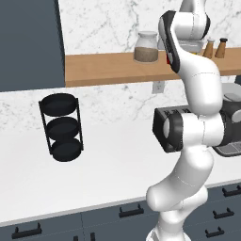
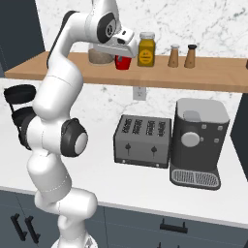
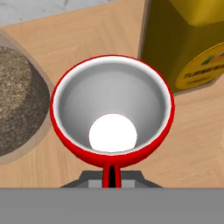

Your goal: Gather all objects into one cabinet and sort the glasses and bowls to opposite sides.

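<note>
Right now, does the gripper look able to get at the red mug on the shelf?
Probably yes, it looks already there: the gripper sits shut at the red mug on the wooden shelf, seemingly on its handle. The clear jar and yellow jar flank it without blocking.

Arm [image 1: 197, 127]: glossy white rounded shells, fat tube segments w/ smooth seams. Dark grey/black joint collars; big round joint cap at center-right of left base view, white disc inside black ring. Same cap style at left-center of right base view, grey-white disc in a dark ring. Black curved band along upper link, bit of the red mug showing beside it. Hand [image 2: 118, 41]: white boxy block, grey underside, top center of right base view.
</note>
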